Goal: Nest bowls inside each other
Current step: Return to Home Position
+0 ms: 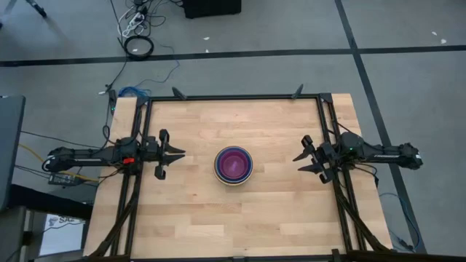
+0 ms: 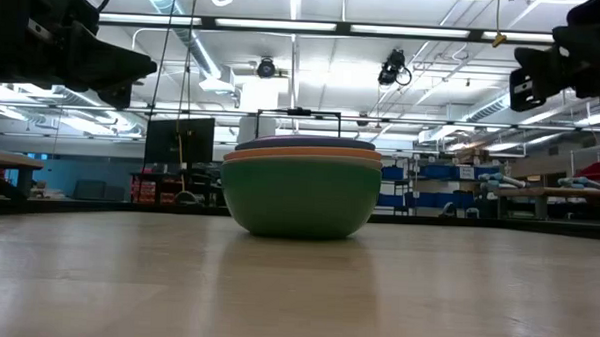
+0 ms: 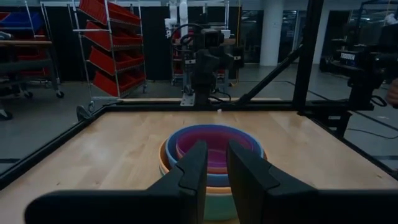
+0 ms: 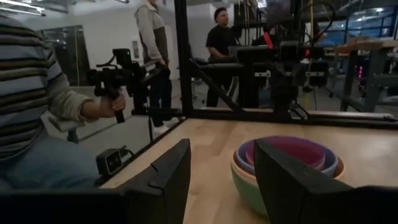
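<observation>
One stack of bowls (image 1: pixel 233 165) sat centrally, seemingly finished, so we held the left gripper (image 1: pixel 177 153) and right gripper (image 1: pixel 301 159) well clear, fingers apart, empty

Bowls (image 1: pixel 234 165) sitting nested in single upright stack, mid-surface; magenta innermost, green outermost, orange rim showing between.

In the low view the nested bowls (image 2: pixel 299 194) show only the green outer wall and thin rim edges, the inner ones hidden; the left gripper (image 3: pixel 216 152) covers their near side in its wrist view, and the left edge crops a person (image 4: pixel 31 112) in the right wrist view.
</observation>
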You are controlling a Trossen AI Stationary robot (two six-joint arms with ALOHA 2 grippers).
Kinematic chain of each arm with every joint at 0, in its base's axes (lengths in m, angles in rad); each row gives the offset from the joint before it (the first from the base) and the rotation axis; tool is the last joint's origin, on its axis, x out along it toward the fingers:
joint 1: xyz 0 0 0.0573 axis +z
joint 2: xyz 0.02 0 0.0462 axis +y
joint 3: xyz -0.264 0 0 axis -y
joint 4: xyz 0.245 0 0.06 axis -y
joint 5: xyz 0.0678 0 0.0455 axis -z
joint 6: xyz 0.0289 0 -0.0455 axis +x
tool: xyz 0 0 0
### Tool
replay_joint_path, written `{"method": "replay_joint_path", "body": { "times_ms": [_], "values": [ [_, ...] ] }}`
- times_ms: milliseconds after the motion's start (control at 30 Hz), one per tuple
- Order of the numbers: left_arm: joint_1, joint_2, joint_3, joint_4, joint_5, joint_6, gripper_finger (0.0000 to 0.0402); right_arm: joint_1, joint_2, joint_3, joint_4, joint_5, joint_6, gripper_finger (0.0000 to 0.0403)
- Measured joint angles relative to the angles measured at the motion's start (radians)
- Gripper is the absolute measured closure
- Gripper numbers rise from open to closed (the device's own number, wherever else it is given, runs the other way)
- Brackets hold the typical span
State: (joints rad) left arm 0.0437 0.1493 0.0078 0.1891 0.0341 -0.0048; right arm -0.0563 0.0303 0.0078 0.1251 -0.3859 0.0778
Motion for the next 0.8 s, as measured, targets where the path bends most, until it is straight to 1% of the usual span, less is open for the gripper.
{"method": "replay_joint_path", "body": {
  "times_ms": [67, 233, 800],
  "values": [
    [0.000, 0.000, 0.000, 0.000, 0.000, 0.000, 0.0332, 0.000, 0.000, 0.000, -0.005, 0.000, 0.012, 0.0237],
    [0.000, 0.000, 0.000, 0.000, 0.000, -0.002, 0.0332, 0.000, 0.000, 0.000, 0.000, 0.000, 0.104, 0.0238],
    [0.000, 0.000, 0.000, 0.000, 0.000, -0.003, 0.0332, 0.000, 0.000, 0.000, 0.000, 0.000, 0.104, 0.0238]
  ]
}}
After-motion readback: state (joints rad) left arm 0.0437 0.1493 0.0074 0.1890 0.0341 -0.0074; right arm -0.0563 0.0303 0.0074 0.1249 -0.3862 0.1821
